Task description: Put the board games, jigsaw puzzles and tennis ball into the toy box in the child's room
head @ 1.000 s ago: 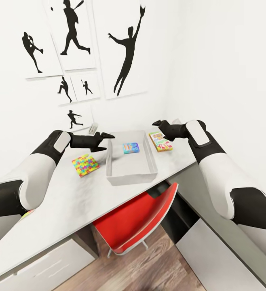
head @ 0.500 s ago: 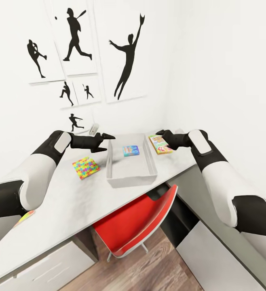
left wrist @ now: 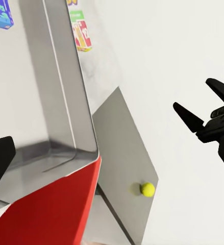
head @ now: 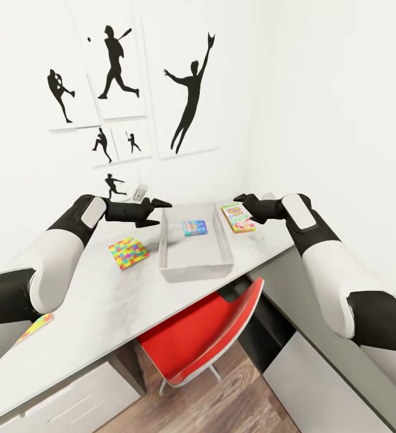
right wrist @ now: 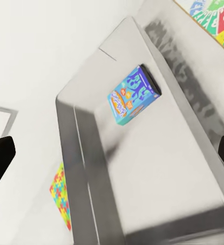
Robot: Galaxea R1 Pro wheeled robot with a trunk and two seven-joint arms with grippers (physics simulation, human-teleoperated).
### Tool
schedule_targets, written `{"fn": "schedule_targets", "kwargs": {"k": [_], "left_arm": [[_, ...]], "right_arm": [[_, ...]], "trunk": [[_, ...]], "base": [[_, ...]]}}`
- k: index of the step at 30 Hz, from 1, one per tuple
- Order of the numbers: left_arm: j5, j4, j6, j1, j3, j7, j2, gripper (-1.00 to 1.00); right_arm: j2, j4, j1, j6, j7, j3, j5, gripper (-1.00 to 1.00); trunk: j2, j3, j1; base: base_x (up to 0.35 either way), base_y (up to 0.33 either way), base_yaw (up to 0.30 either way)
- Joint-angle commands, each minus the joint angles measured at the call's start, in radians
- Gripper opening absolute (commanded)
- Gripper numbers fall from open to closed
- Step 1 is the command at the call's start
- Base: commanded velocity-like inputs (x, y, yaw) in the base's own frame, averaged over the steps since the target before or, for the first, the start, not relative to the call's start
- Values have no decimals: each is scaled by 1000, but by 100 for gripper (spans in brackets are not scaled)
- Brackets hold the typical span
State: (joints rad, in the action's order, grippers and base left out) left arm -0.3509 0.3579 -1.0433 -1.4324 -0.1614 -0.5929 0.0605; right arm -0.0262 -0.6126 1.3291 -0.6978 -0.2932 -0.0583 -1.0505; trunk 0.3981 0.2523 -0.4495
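Change: over the last second the right claw point(head: 241, 199) has sunk a little but still hangs in the air near the orange-green printed game box point(head: 238, 218); the left claw point(head: 159, 211) has barely moved.
Meaning: I judge no grasp on that box is under way; nothing is lifted yet.
Left claw: jaws spread, empty, by the bin's left wall.
Jigsaw mats: two. One multicoloured square point(head: 129, 252) left of the bin, one point(head: 35, 327) at the white counter's point(head: 95, 307) near-left edge.
Bin: one grey sloping-sided toy box point(head: 165, 255).
Game boxes: two. A blue one point(head: 195, 227) inside the bin, the orange-green one just right of it.
Right claw: fingers apart, gripping nothing.
Ball: one small yellow-green tennis ball point(left wrist: 148, 189), in the left wrist view.
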Motion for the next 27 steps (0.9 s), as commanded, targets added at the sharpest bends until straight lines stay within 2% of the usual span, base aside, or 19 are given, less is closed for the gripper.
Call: {"fn": "schedule_targets", "kwargs": {"k": [1,8,27], "left_arm": [[10,0,-4,-1,-7,-7,0,100],[10,0,-4,0,-6,-7,0,100],[12,0,-4,11,-6,-7,-1,100]], "right_arm": [[-1,-1,1,0,-9,-6,-10,100],[-1,1,0,0,-9,-6,-11,100],[-1,5,-6,0,-9,-6,-11,100]], "trunk": [[2,0,-1],[2,-11,-1],[2,-43,-1]], "base": [[-85,0,0],[-99,0,0],[-6,0,0]]}}
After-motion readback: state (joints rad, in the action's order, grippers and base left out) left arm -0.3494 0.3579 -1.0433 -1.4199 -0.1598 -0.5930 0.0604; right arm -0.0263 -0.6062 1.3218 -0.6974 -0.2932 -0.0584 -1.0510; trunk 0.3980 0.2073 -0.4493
